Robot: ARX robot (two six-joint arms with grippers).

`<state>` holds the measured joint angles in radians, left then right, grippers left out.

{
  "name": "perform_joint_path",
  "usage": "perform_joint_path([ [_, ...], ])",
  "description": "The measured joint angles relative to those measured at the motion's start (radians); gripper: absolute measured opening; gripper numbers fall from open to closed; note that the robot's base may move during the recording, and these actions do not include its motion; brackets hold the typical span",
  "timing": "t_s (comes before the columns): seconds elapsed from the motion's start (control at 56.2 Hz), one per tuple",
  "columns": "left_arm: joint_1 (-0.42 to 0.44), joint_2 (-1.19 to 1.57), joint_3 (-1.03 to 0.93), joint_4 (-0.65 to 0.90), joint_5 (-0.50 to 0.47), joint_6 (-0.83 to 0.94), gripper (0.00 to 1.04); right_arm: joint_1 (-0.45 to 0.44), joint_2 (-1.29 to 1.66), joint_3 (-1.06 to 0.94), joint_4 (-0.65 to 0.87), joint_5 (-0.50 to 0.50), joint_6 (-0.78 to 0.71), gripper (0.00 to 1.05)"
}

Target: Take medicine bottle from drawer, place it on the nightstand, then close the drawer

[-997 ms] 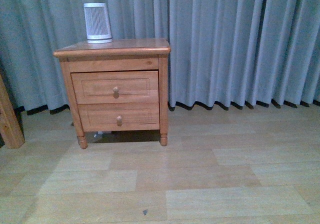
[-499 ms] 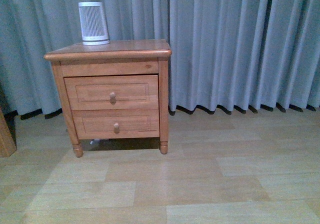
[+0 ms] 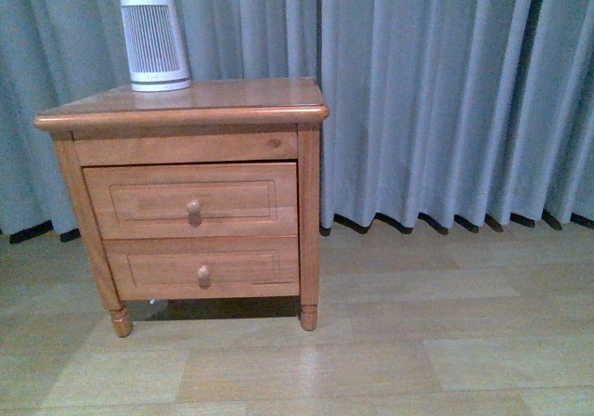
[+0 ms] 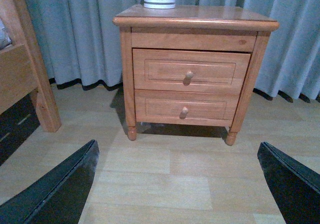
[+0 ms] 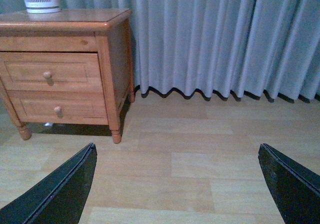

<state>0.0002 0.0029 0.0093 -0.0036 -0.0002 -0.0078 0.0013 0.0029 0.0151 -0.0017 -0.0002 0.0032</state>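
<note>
**Nightstand with drawer shut; both hands spread apart and clear of it.**

In the front view the nightstand (image 3: 186, 110) fills the left half of the frame, standing on the wooden floor (image 3: 390, 342) in front of a grey curtain (image 3: 445, 91). The drawer (image 3: 139, 202), the upper of two, sits flush with the cabinet front, its round knob (image 3: 194, 208) at centre. The lower drawer (image 3: 251, 267) is also shut. A white ribbed appliance (image 3: 154, 43) stands on the nightstand top, upper left of the frame. The medicine bottle cannot be seen in any view. The left hand (image 4: 177, 144) has its fingers wide apart with nothing between them, well apart from the nightstand. The right hand (image 5: 176, 146) is in the same condition.
</note>
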Motion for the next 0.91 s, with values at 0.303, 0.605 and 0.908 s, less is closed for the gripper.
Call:
perform_joint_path([
  [0.303, 0.000, 0.000, 0.000, 0.000, 0.000, 0.000, 0.98, 0.000, 0.000, 0.000, 0.000, 0.000, 0.000, 0.98],
  [0.605, 0.000, 0.000, 0.000, 0.000, 0.000, 0.000, 0.98, 0.000, 0.000, 0.000, 0.000, 0.000, 0.000, 0.98],
  [0.908, 0.049, 0.674, 0.476, 0.075, 0.289, -0.212, 0.98, 0.000, 0.000, 0.000, 0.000, 0.000, 0.000, 0.98],
])
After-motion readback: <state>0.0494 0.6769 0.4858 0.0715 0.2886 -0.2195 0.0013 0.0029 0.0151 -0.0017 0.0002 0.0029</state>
